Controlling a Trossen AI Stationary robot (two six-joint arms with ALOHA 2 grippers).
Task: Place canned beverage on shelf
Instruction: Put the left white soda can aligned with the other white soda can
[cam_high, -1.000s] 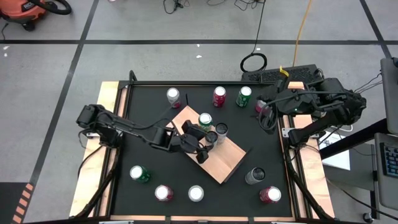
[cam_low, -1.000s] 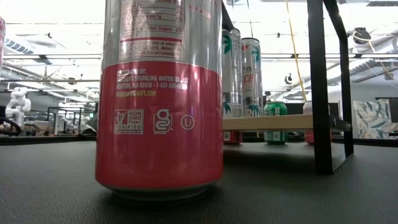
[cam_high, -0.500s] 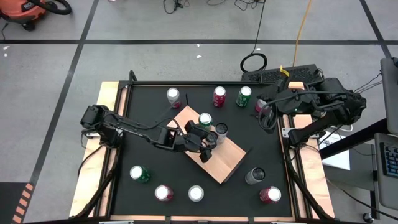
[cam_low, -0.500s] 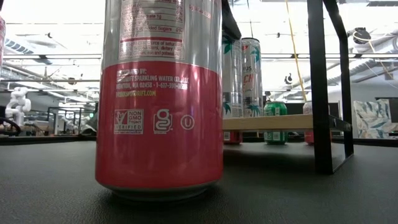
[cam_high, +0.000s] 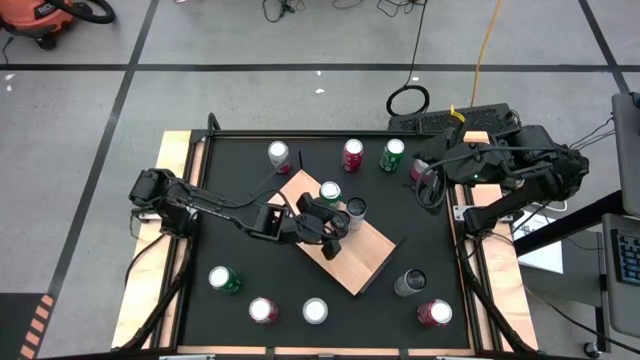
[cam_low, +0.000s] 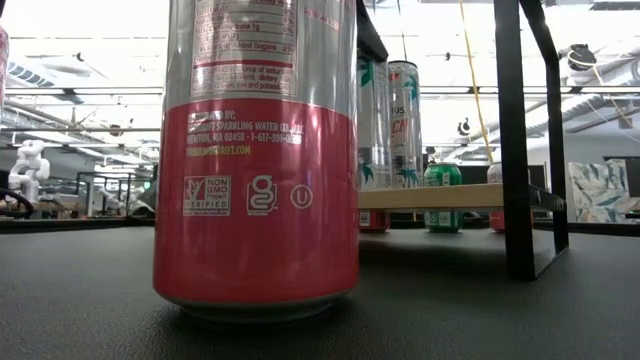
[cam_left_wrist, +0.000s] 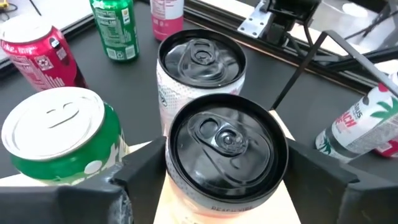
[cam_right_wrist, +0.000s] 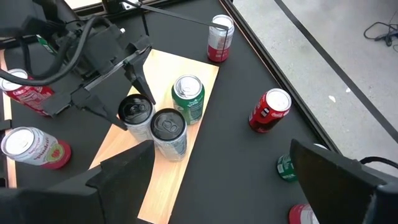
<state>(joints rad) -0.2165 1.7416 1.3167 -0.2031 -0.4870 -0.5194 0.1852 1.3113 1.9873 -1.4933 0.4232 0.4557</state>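
Placement step appears to be in hand: the left gripper (cam_high: 335, 228) is hovering over the shelf (cam_high: 365, 262) at mid-surface, its fingers (cam_left_wrist: 140, 171) straddling a black-topped can (cam_left_wrist: 225, 155) standing on the board; whether they are pressing it or parting from it I cannot tell. A second black-topped can (cam_left_wrist: 200, 68) and a green can (cam_left_wrist: 59, 140) are standing just beside it. Next move, judged: confirming the can is standing free, then lifting clear without clipping its neighbours. The right gripper (cam_high: 432, 187) is waiting at the far right, fingers spread and empty. The near red can (cam_low: 258, 150) is reading "SPARKLING WATER", "NON GMO".
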